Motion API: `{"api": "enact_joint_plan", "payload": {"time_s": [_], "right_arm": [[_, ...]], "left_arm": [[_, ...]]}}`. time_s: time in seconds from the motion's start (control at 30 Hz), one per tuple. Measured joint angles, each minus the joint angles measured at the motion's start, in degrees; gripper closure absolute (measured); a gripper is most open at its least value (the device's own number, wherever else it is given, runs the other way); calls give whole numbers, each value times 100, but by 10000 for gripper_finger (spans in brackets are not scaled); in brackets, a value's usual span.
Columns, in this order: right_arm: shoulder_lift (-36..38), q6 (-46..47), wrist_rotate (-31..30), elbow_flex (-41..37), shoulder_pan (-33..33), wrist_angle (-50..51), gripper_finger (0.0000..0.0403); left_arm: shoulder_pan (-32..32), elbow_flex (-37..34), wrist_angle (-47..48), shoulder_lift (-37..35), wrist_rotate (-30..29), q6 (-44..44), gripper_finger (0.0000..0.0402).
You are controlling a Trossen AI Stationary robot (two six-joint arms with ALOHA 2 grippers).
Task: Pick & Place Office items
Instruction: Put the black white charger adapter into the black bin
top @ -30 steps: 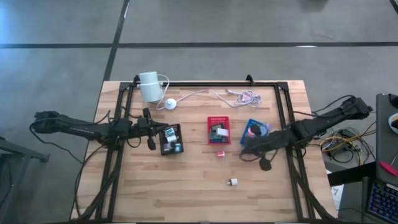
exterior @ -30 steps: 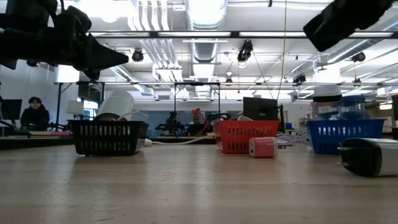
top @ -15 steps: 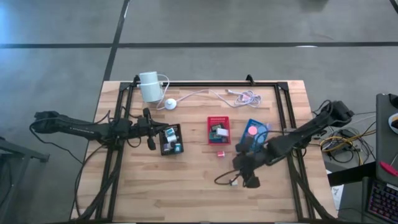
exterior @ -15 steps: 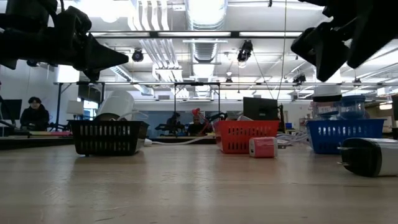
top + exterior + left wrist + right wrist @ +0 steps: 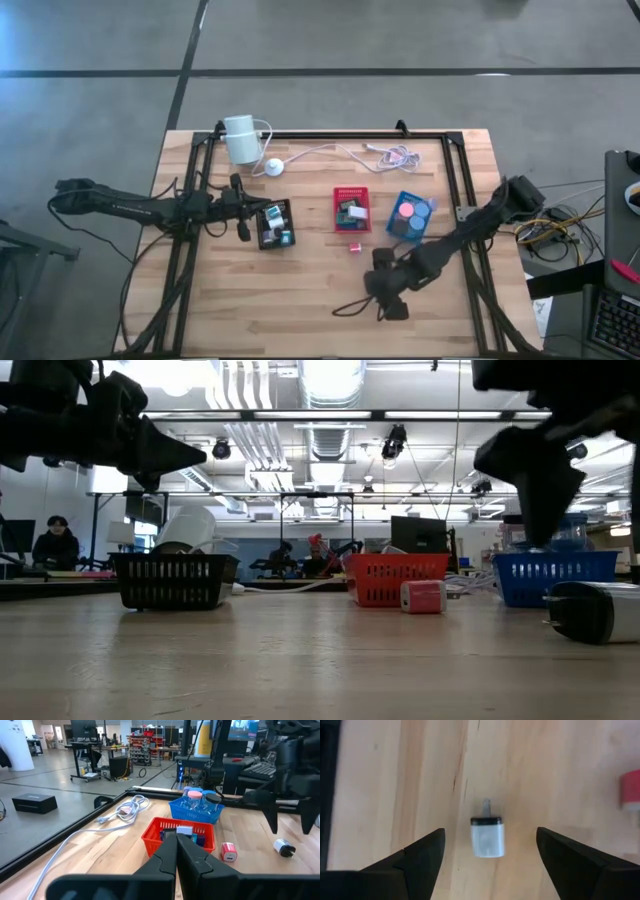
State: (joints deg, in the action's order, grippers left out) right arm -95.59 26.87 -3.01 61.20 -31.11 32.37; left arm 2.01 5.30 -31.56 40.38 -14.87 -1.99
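The table (image 5: pixel 300 300) is seen from overhead and level from its near edge; the white block (image 5: pixel 487 836) is shared by wrist and low views.

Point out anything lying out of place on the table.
Two items lie loose on the bare wood, outside the trays: a pink block beside the red tray, and a white block on its side between the open right gripper's fingers.

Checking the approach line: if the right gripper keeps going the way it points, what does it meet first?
Most likely the small white plug block lying on the table. The right gripper is open and points down with the block centred between its fingers; height above it is unclear.
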Motion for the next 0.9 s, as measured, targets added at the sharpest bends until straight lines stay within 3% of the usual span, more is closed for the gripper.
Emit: {"api": "enact_joint_plan", "payload": {"time_s": [0.37, 0.9], "right_arm": [[-901, 113, -154, 533, -270, 363, 115], [-944, 88, -468, 126, -270, 48, 180]], "left_arm": [[-1, 0, 25, 0, -8, 30, 392], [-1, 0, -19, 0, -27, 112, 392]]}}
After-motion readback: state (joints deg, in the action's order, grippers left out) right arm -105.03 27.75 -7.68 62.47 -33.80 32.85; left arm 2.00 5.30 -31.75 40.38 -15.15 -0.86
